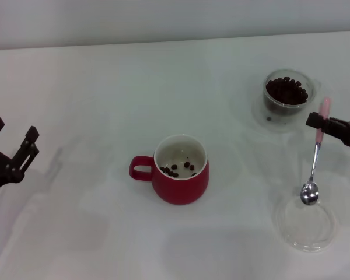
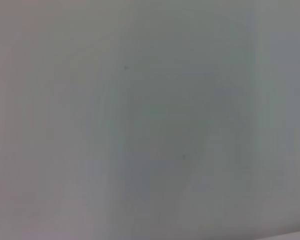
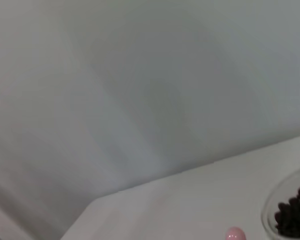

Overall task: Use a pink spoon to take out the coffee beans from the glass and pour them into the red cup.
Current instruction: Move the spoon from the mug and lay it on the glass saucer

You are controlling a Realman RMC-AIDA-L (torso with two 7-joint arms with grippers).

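The red cup (image 1: 181,189) stands mid-table, its handle toward my left arm, with a few coffee beans (image 1: 175,169) on its white bottom. At the far right the glass (image 1: 278,111) holds a heap of coffee beans (image 1: 287,90). My right gripper (image 1: 319,123) is shut on the pale handle of the pink spoon (image 1: 314,166), just nearer than the glass. The spoon hangs down, its shiny bowl looking bare at the far rim of a flat clear dish (image 1: 306,239). The right wrist view shows only the pink spoon's handle tip (image 3: 235,234) and the glass (image 3: 270,212). My left gripper (image 1: 13,131) is open at the left edge.
The white table (image 1: 93,87) ends in a pale wall at the back. One stray bean (image 1: 269,118) lies at the base of the glass. The left wrist view shows only blank white surface.
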